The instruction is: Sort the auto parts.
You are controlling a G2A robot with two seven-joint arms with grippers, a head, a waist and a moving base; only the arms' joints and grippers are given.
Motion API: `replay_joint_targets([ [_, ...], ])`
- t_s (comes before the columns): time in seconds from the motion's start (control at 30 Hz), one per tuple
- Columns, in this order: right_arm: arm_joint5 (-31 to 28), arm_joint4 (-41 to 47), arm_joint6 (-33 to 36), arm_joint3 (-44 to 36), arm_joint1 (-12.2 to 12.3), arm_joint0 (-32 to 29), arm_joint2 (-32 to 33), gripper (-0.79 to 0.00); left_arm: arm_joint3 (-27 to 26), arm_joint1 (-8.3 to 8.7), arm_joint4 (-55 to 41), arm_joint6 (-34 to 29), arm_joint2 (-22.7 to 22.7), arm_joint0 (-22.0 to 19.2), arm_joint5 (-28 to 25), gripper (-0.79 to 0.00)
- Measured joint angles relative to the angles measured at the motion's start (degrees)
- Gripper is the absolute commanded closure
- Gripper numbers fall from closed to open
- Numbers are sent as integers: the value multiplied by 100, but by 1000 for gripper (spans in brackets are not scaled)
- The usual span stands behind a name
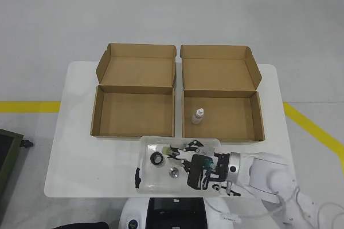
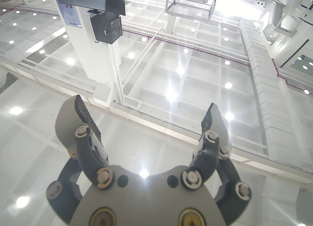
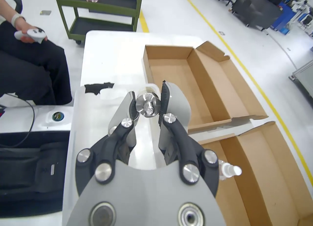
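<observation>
- Currently the right gripper [image 3: 147,97] has its jaws closed partway onto a round metal part [image 3: 146,107], a disc with a stud at its centre, pinched between the two pads.
- The top view puts that gripper over the clear tray [image 1: 144,182] at lower centre of the frame. Its arm comes in from the lower right.
- The held part is clear of the tray floor.
- The tray also holds a black ring [image 1: 156,158] toward its left end. A strip of black tape is on its left end.
- The left gripper [image 2: 144,101] has its jaws wide open with nothing between them, pointing up at the ceiling [image 2: 185,70].
- Two open cardboard boxes sit side by side on the white surface [image 1: 74,149], upper centre of the top view, just above the tray, with their lids folded back.
- The left box [image 1: 132,114] has its near wall close to the tray's upper left corner.
- The right box [image 1: 232,117] has a small white bottle [image 1: 198,116] near its left wall.
- Yellow floor tape [image 1: 23,106] runs off the left edge of the frame, and more runs off the right.
</observation>
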Motion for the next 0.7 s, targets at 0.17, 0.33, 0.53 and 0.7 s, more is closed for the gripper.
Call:
replay_joint_targets([
  [0.17,376,-79,-919,-75,-33,83,110,0,0,0,0,0,0,0,0,-785],
  [0.33,835,-132,-1614,-155,-74,205,213,0,0,0,0,0,0,0,0,-785],
  [0.53,1339,-229,-2232,-234,-120,382,345,0,0,0,0,0,0,0,0,-785],
  [0.7,1574,-214,-2666,-323,-144,492,528,0,0,0,0,0,0,0,0,-785],
])
